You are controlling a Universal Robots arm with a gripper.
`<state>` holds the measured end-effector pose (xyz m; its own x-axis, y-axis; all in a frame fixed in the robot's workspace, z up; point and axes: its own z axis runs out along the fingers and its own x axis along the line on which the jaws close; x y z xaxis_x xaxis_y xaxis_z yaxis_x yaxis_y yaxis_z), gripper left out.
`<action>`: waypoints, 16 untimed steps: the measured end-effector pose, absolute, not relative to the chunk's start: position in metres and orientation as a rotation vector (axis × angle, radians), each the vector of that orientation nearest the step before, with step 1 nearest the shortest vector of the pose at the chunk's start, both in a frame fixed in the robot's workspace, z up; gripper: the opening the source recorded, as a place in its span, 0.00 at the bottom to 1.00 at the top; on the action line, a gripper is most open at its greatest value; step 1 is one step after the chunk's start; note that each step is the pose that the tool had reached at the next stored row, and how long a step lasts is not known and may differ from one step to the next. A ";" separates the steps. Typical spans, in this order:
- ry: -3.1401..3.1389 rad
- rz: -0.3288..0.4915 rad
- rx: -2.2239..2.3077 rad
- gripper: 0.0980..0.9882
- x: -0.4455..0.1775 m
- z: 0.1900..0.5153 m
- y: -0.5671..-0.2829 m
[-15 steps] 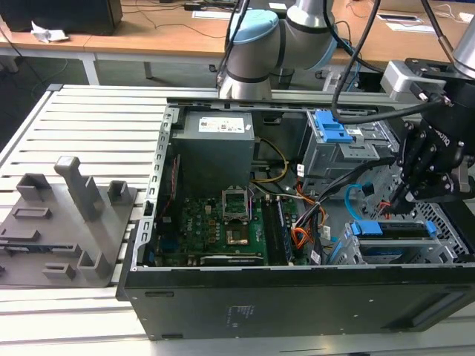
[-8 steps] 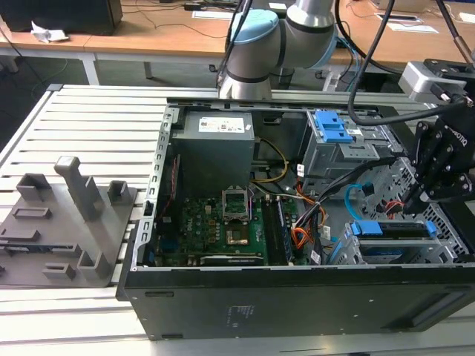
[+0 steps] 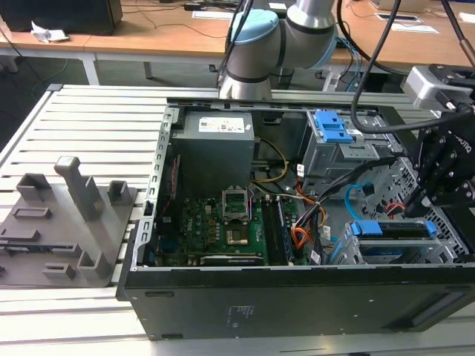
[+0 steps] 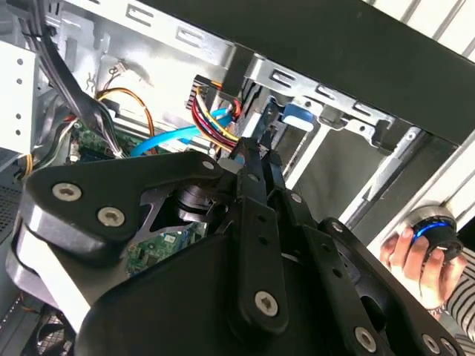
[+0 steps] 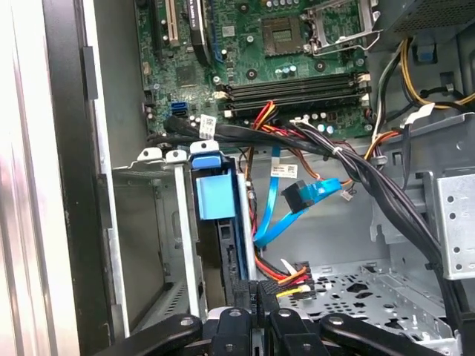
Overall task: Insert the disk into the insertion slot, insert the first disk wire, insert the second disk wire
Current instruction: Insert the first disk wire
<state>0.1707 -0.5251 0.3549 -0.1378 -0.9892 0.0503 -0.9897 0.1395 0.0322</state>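
The disk [image 3: 393, 230] in its blue carrier sits inside the insertion slot [image 3: 355, 256], the grey perforated cage at the case's front right corner; the first wrist view has the disk [image 5: 215, 196] edge-on between the cage walls [image 5: 182, 222]. My gripper [image 3: 424, 199] hangs right behind the disk. Its fingertips [image 5: 256, 297] are closed on the black plug of the first disk wire [image 5: 288, 276], a red-yellow-black bundle, at the disk's rear edge. In the second wrist view the gripper [image 4: 252, 152] meets the same bundle [image 4: 211, 111]. The second disk wire [image 5: 274, 222], light blue, loops free with its plug [image 5: 298, 196] hanging apart.
A grey bay with blue latches [image 3: 332, 126] stands behind the cage. Thick black cables [image 5: 356, 163] cross above the work spot. The motherboard [image 3: 223, 230] and power supply [image 3: 215, 144] take up the case's left half. A hand [image 4: 404, 248] holds a blue-lit device outside the case.
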 end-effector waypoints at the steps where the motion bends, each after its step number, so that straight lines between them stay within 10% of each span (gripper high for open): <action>1: -2.311 0.012 2.042 0.07 0.170 0.354 -0.526; 16: -2.235 0.015 2.126 0.07 0.167 0.346 -0.530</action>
<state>0.1669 -0.5304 0.3463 -0.0490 -0.9976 0.0483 -0.9982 0.0506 0.0325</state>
